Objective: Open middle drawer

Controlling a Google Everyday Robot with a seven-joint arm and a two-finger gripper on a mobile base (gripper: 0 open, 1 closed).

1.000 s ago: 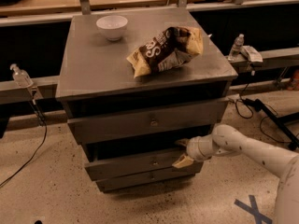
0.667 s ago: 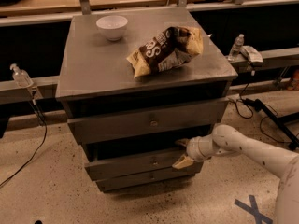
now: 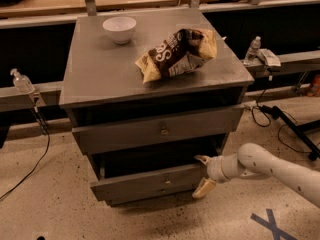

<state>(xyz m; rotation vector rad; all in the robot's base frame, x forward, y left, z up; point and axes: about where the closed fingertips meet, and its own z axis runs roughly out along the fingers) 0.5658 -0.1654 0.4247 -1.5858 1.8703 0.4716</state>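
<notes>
The grey cabinet (image 3: 100, 91) has three drawers. The middle drawer (image 3: 145, 183), with a small round knob (image 3: 167, 181), stands pulled partly out, with a dark gap above it. My gripper (image 3: 203, 174) is at the right end of this drawer's front, on a white arm coming in from the right. It is open: one tan fingertip (image 3: 202, 159) is above the front's edge and the other is below it. The top drawer (image 3: 120, 134) also juts out a little. Only a sliver of the bottom drawer (image 3: 145, 199) shows.
A white bowl (image 3: 119, 29) and a crumpled brown chip bag (image 3: 177, 54) lie on the cabinet top. A rail behind holds a plastic bottle on the left (image 3: 21, 81) and one on the right (image 3: 252, 49). Cables (image 3: 280, 116) run across the floor at right. Blue tape (image 3: 272, 224) marks the floor.
My gripper has shifted slightly down and toward the camera at the drawer's right end, and the middle drawer looks a little further out.
</notes>
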